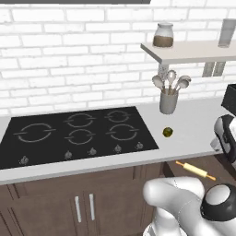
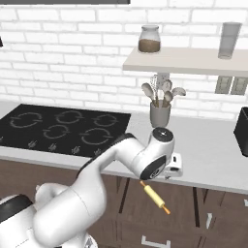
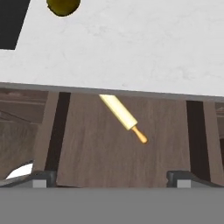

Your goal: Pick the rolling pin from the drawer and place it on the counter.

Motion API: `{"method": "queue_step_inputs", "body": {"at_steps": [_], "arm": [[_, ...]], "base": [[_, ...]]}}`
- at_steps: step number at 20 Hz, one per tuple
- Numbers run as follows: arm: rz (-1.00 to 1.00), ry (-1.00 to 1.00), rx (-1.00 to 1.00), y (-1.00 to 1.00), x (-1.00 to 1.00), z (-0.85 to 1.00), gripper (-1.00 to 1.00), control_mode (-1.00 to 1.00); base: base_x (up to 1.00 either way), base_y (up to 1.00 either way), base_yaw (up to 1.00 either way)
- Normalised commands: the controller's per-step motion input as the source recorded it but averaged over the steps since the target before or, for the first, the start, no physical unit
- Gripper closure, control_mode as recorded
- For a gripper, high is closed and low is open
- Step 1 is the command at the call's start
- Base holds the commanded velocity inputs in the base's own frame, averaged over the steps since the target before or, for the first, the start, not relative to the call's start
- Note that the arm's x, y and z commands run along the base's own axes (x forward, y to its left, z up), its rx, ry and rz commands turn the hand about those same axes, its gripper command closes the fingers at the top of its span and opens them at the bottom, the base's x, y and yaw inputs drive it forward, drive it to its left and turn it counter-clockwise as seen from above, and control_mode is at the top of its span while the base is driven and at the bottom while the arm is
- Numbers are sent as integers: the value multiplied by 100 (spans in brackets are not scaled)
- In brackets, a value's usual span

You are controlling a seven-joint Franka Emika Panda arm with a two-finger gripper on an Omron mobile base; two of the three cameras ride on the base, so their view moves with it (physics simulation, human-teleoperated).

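We saw the tool [image 3: 112, 177] hanging above the open drawer [image 3: 118, 144], its two dark fingertips [image 3: 43, 177] standing wide apart at the bottom of the hand view with nothing between them and nothing touching them. In the right base view the hand [image 2: 169, 167] sat just over the front edge of the desk [image 2: 208, 150], pointing down.

The rolling pin [image 3: 119, 113] lay on the drawer floor, at about twelve o'clock from the gap between the fingertips in the hand view. It lay at a slant, running from eleven o'clock down to five o'clock. Its upper end was hidden under the desk's front lip; its lower orange peg [image 3: 140, 134] was in plain sight. In the left base view it lay at the lower right, in the drawer below the desk edge.

Out on the pale grey desk, at eleven o'clock from the pin in the hand view, rested a small olive-brown ball [image 3: 63, 6], near the corner of the black cooktop [image 1: 78, 131]. Behind the ball stood a grey utensil holder [image 1: 168, 100] with spoons, and above it a wall shelf [image 1: 193, 51] carrying a jar [image 1: 163, 35].
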Motion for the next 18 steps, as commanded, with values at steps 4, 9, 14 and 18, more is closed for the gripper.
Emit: {"method": "queue_step_inputs", "body": {"at_steps": [4, 9, 14, 18], "arm": [[-3, 0, 3, -46, 4, -36, -100, -100], [-2, 0, 3, -37, 17, -17, -100, -100], [0, 0, 0, -21, 0, -40, -100, -100], [0, 0, 0, -6, 0, -51, -100, -100]], "base": [[0, 0, 0], [0, 0, 0], [0, 0, 0], [0, 0, 0]]}}
